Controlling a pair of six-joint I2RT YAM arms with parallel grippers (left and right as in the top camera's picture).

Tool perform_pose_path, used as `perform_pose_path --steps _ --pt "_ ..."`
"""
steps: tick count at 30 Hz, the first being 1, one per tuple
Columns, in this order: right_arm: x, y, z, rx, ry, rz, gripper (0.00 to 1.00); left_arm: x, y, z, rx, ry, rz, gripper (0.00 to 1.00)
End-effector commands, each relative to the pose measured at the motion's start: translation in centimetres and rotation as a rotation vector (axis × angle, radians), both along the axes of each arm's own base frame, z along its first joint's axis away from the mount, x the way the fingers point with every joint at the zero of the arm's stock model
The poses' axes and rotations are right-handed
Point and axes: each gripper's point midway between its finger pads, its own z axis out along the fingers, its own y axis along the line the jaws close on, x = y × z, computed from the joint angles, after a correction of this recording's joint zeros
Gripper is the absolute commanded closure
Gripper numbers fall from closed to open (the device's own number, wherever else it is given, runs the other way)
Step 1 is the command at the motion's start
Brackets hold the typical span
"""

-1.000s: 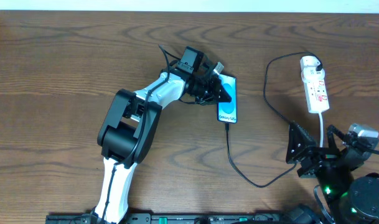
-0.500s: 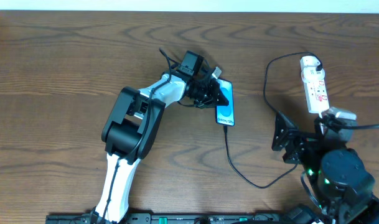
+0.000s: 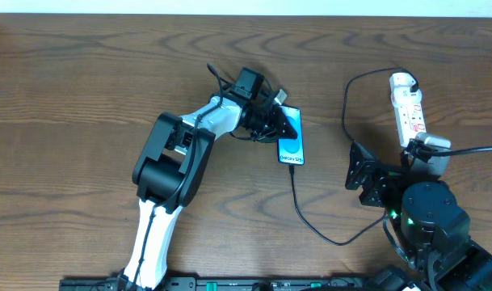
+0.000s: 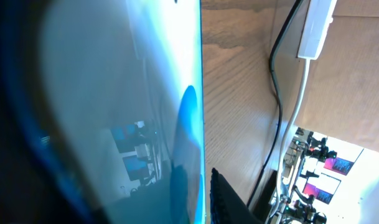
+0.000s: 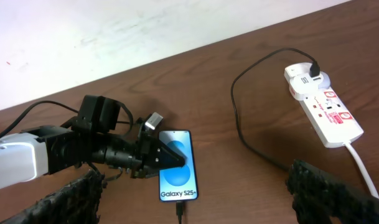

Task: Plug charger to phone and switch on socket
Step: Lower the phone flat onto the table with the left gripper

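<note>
The left claw (image 3: 279,123) sits at the left edge of the phone (image 3: 292,149), its black fingers (image 5: 157,155) overlapping the upper left corner of the screen. Whether they are clamped on the phone or only resting against it cannot be told from these views. The left wrist camera is so close that the blue screen fills most of its picture. The phone is near the middle of the desk (image 3: 84,97), screen up, showing the teal circle and the words "Galaxy S25+".

The charger (image 3: 310,222) meets the phone's bottom edge with its small tip (image 5: 180,210). Its thin black cable loops toward the near edge, then curves up and round to a black plug (image 3: 410,82) at the far end of the socket (image 3: 410,109). That white strip lies at the right of the desk, its thick white cord (image 5: 363,168) trailing toward the right arm.

The right claw (image 3: 360,174) hangs between phone and strip, its 2 fingers spread wide with nothing in them.
</note>
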Motion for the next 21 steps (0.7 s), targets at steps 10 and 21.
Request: perform_pose_path --steps 10,21 --pt "0.1 -0.5 0.3 0.014 -0.007 -0.029 0.07 0.3 0.9 -1.7 0.093 -0.014 0.021 0.62" --pt "0.1 -0.5 0.3 0.013 -0.007 -0.029 0.07 0.0 4.3 -4.8 0.338 0.005 0.086 0.56"
